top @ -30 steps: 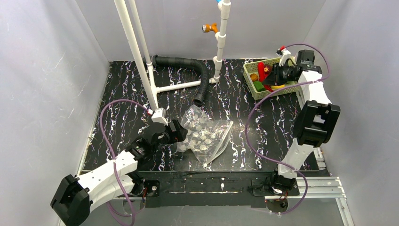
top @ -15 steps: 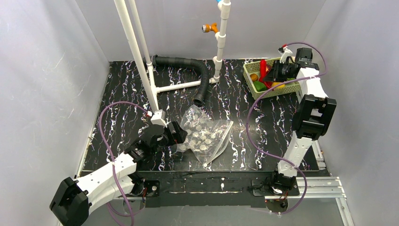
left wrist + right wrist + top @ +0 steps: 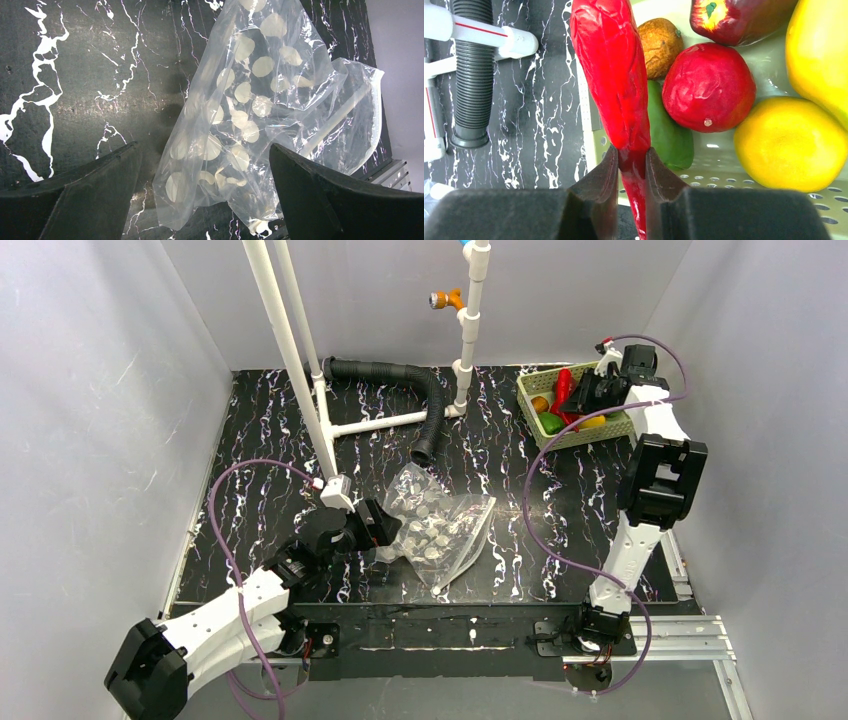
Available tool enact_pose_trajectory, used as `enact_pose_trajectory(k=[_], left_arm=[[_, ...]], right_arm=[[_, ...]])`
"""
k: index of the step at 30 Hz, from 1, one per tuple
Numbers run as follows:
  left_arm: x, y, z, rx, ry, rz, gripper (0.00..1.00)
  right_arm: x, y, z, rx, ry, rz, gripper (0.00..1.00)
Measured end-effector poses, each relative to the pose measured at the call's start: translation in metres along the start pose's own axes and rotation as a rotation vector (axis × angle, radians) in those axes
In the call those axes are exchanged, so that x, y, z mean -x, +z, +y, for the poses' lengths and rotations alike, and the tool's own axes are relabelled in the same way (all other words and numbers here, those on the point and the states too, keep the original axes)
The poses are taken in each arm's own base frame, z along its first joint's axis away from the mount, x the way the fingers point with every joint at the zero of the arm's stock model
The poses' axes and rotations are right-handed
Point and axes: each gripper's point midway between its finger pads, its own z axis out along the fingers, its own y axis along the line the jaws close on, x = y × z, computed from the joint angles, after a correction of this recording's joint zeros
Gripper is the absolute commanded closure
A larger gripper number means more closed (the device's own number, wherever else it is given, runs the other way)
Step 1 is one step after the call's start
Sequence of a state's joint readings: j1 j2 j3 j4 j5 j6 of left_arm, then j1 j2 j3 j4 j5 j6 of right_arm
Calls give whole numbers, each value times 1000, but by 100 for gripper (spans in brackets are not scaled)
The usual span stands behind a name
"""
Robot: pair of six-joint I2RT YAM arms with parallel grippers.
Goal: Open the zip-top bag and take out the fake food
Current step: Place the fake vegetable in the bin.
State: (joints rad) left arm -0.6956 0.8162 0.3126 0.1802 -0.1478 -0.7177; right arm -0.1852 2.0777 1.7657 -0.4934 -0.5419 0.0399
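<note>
Grips long glossy red plastic chili (image 3: 611,75) in right gripper (image 3: 631,155), upper right; holds left gripper (image 3: 202,146) wide at edge of clear dotted zip-top bag (image 3: 260,100).

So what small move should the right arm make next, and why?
Probably open the right gripper and let the red chili drop into the basket: it is pinched by its thin end above the other fruit, and the bag holds pale round pieces.
</note>
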Motion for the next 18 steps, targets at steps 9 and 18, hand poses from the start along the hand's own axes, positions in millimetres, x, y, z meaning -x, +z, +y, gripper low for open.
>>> enact_pose_trajectory(k=[9, 18], left_arm=[[0, 0, 0, -2, -1, 2, 2], [-1, 0, -1, -5, -2, 5, 2]], right_arm=[[2, 10, 5, -46, 8, 0, 79], [2, 18, 11, -79, -15, 0, 55]])
